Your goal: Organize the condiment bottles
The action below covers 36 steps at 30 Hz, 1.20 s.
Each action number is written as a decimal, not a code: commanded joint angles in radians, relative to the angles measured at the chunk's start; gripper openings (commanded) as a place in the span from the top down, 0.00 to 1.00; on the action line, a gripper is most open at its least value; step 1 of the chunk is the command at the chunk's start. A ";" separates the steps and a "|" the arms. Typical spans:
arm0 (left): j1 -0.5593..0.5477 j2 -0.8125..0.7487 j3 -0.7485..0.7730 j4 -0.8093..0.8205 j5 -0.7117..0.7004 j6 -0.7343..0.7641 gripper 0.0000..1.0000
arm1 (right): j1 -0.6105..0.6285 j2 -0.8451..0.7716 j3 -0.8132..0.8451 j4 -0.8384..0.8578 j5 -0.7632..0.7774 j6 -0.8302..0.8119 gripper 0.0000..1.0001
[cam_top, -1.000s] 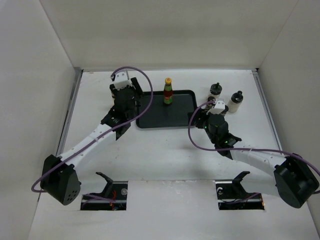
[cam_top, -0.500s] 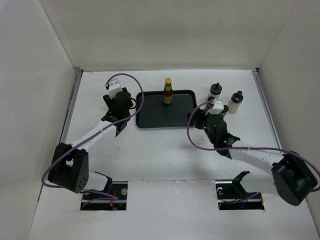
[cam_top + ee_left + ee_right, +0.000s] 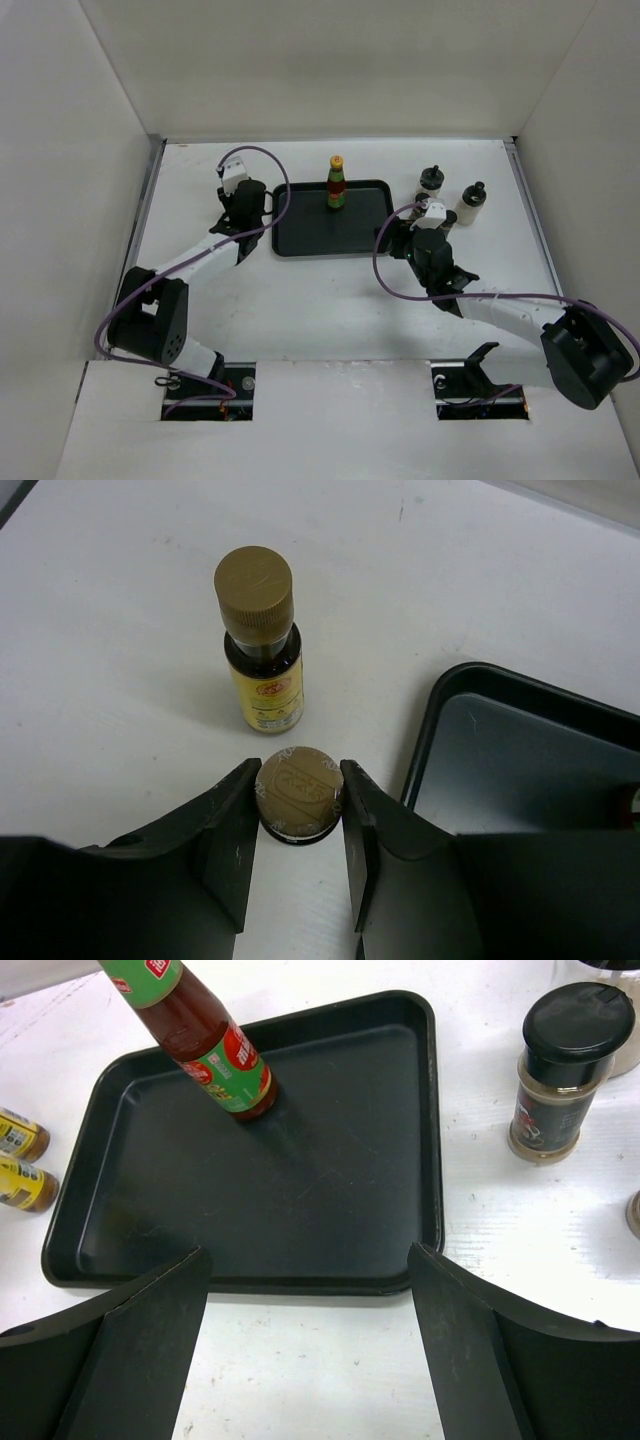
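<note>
Jaws of the left gripper (image 3: 298,792) clamp the cap of a brown-capped bottle (image 3: 297,805) beside its twin (image 3: 262,650), left of the tray (image 3: 432,742), a grip hidden from overhead. The right gripper (image 3: 308,1260) gapes wide at the tray's edge; the red-sauce bottle (image 3: 218,1052) stands inside.

A white table (image 3: 330,300) fills the middle of the overhead view, boxed in by plain off-white panels: a back wall (image 3: 330,70) at 12 o'clock, a left wall (image 3: 60,200) at 9 and a right wall (image 3: 600,150) at 3. A grey strip (image 3: 147,215) edges the table at 9 o'clock, and two rectangular cut-outs (image 3: 240,385) break the near ledge at 7 and 5. The light is even, with soft shadows.
</note>
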 commanded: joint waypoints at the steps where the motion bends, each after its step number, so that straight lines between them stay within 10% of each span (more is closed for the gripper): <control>1: -0.027 -0.104 0.038 0.073 -0.040 0.015 0.81 | 0.006 0.001 0.030 0.050 -0.005 -0.005 0.14; 36: -0.265 0.375 0.453 0.236 0.009 0.078 0.78 | 0.006 0.003 0.031 0.052 -0.004 -0.010 0.13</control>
